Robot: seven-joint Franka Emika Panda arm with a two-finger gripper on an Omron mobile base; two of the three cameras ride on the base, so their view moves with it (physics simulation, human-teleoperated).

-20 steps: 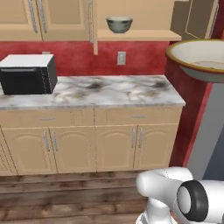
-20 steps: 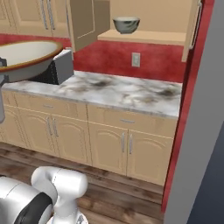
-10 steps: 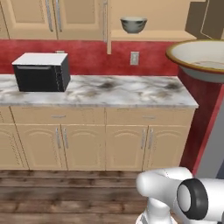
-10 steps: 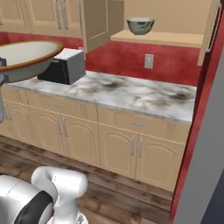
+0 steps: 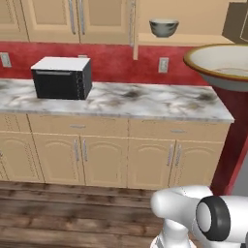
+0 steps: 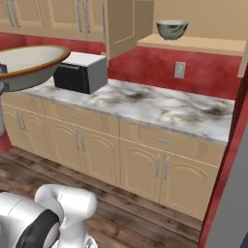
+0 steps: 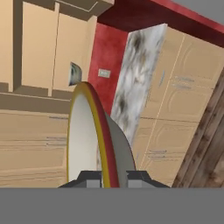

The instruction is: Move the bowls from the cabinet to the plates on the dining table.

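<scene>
Pincer (image 7: 113,181) clamped on tan bowl's (image 7: 94,140) rim, carried high w/ opening up. Grey-green bowl (image 5: 163,27) sits on open cabinet (image 5: 193,19) shelf, above marble surface (image 5: 145,99). Plates, dining table: can't tell which way.

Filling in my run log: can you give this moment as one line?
claw: shut on shallow tan bowl | deep grey-green bowl: on open tan cabinet shelf | base: facing marble counter
</scene>
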